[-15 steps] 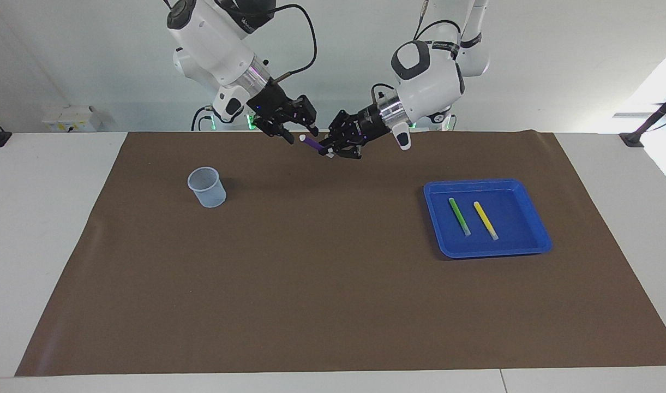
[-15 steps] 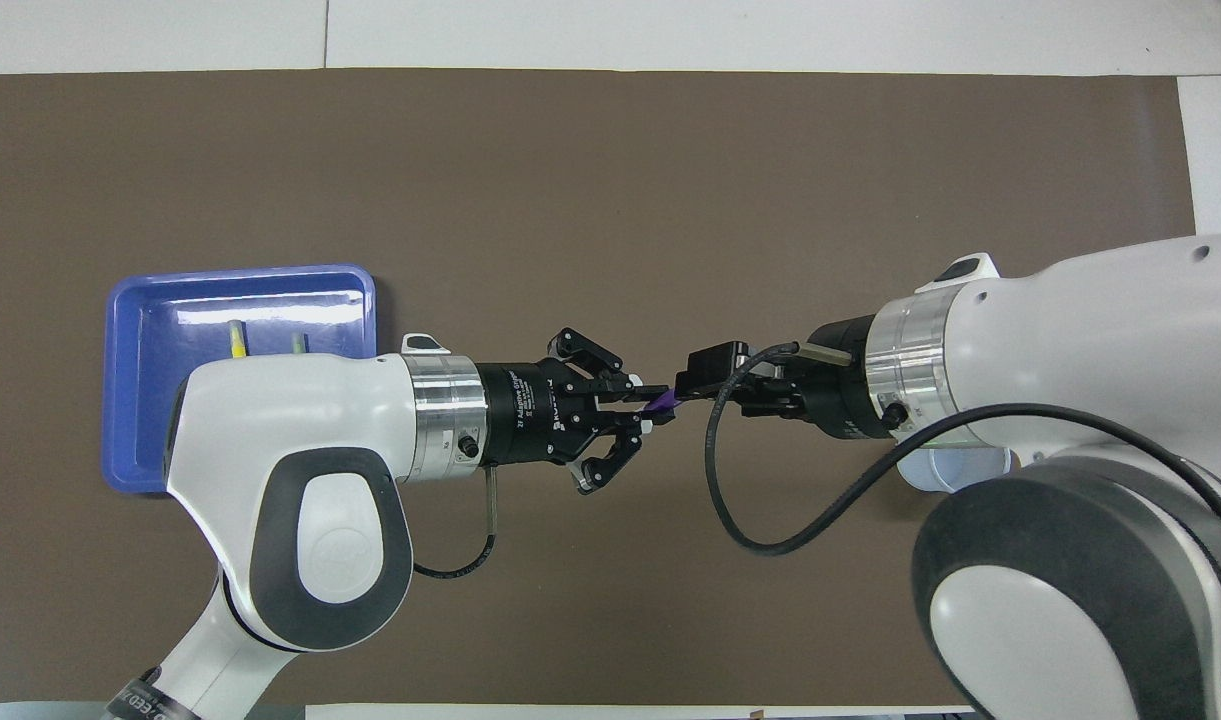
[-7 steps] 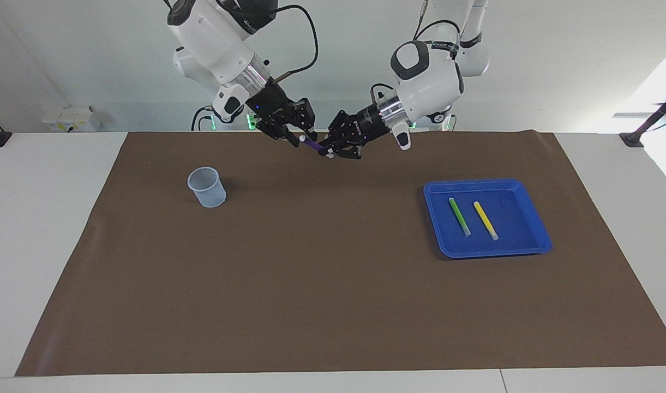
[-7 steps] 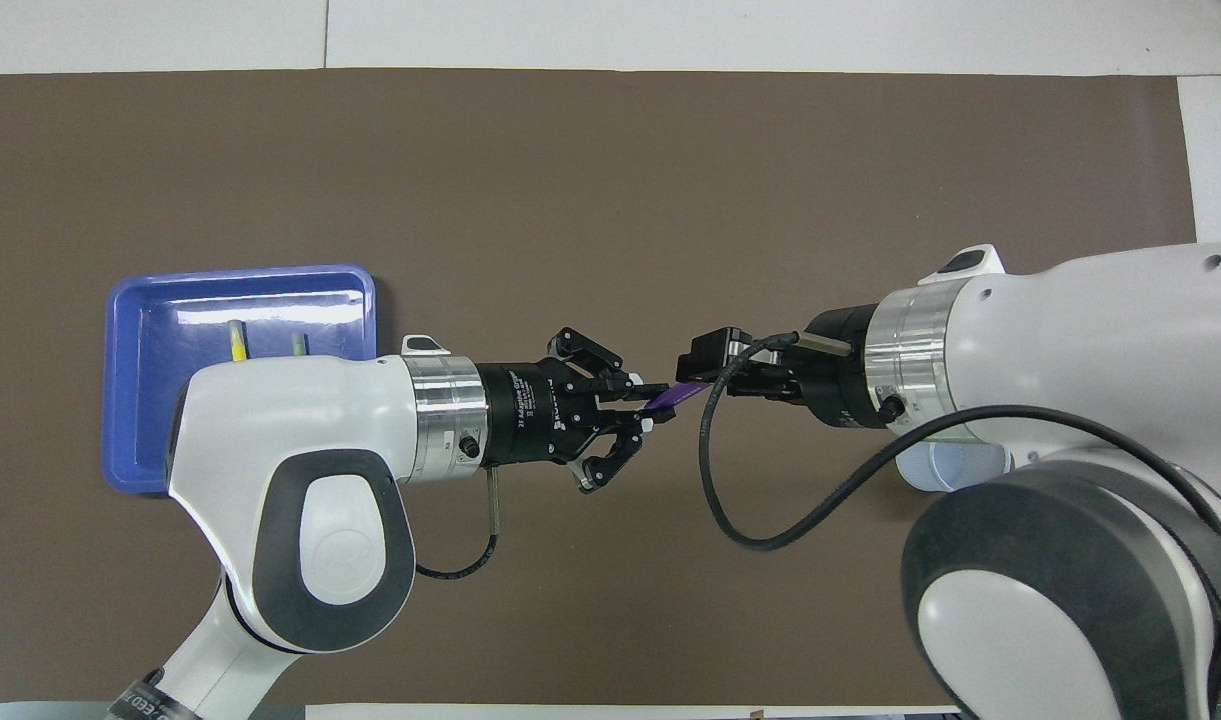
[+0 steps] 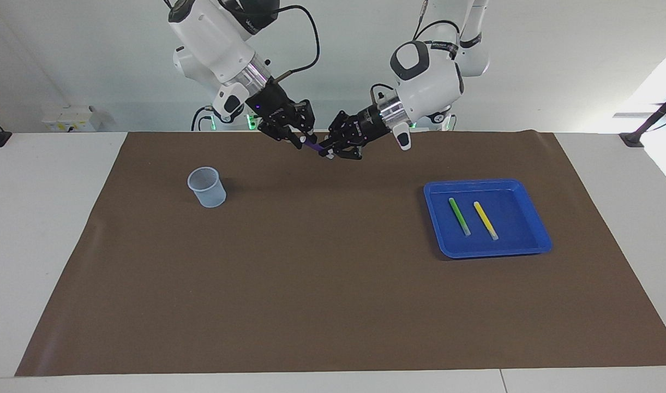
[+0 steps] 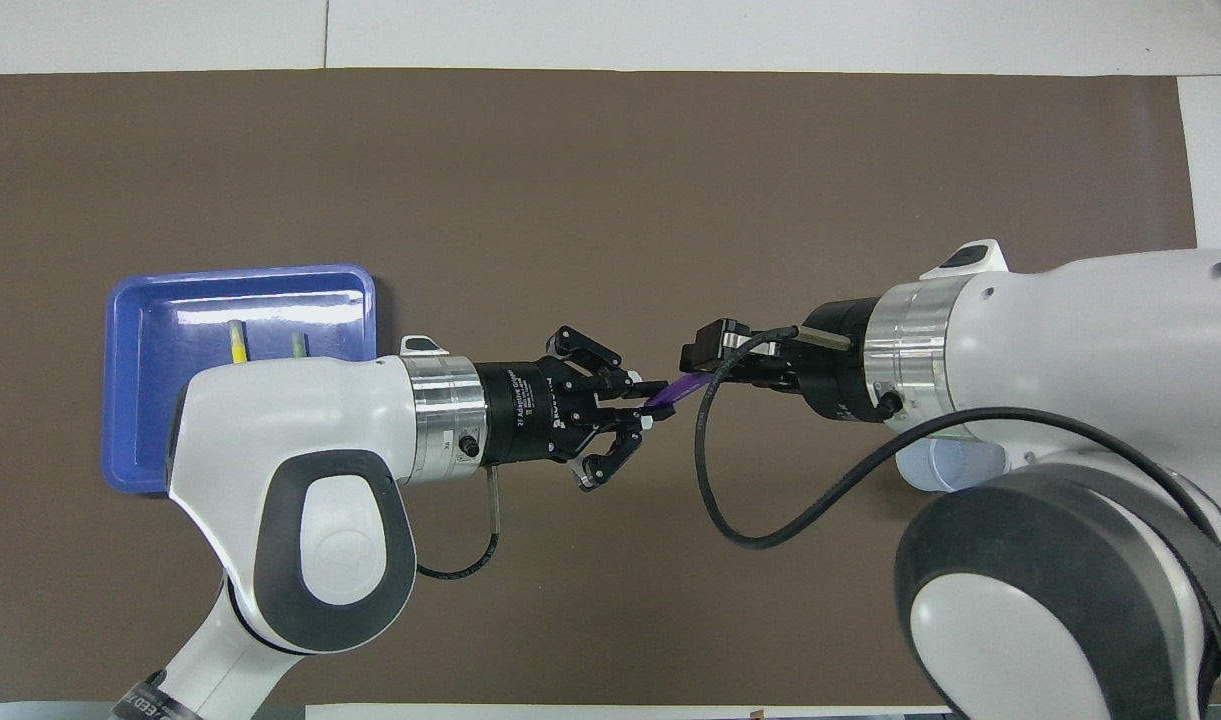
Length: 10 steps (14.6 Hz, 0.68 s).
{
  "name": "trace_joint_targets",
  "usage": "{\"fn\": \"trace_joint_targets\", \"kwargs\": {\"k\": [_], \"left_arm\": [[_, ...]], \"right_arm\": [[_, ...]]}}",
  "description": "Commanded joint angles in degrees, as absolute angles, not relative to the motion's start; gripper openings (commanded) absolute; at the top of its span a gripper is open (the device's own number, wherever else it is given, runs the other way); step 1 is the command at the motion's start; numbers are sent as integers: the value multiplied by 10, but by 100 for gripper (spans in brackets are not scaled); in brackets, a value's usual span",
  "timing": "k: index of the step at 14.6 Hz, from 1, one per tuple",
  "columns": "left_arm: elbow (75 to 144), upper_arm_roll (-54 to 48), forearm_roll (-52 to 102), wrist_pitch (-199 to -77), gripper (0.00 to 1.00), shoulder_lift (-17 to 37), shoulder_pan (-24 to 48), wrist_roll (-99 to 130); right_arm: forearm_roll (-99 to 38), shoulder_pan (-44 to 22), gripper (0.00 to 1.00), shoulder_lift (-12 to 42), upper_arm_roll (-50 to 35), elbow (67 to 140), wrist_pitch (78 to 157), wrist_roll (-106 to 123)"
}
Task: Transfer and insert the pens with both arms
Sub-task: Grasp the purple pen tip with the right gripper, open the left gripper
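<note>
My left gripper (image 5: 328,150) (image 6: 653,403) is shut on a purple pen (image 5: 312,144) (image 6: 675,392) and holds it in the air over the middle of the mat. The pen slants up toward my right gripper (image 5: 299,135) (image 6: 708,368), which sits at the pen's pale end; from above that end is hidden under it. A green pen (image 5: 459,216) and a yellow pen (image 5: 485,220) lie side by side in the blue tray (image 5: 485,183) (image 6: 120,400). In the overhead view the left arm covers most of both.
A translucent cup (image 5: 207,187) (image 6: 945,470) stands upright on the brown mat (image 5: 333,284) toward the right arm's end, largely hidden under the right arm in the overhead view. The blue tray lies toward the left arm's end.
The right gripper has moved in from beside the purple pen onto its pale end. The left gripper has kept its hold and barely shifted.
</note>
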State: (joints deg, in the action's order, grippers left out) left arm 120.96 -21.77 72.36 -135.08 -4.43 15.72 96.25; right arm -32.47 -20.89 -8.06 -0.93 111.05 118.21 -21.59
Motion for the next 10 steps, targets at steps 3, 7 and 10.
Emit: {"fn": "trace_joint_targets", "kwargs": {"k": [3,7,10], "left_arm": [[1231,-213,740,-1374,0,-68,172,968],[1230,-213,739,-1389,95,-69,175,964],[1230,-213,739,-1396,100,-69,175,966]], "right_arm": [[-336,-207,0,-91,-11,1124,1186,-214],[-327,-197,0,-91,-7,1122,1154,-174],[-301,-134,0,-91,-5,1117,1087,-52]]}}
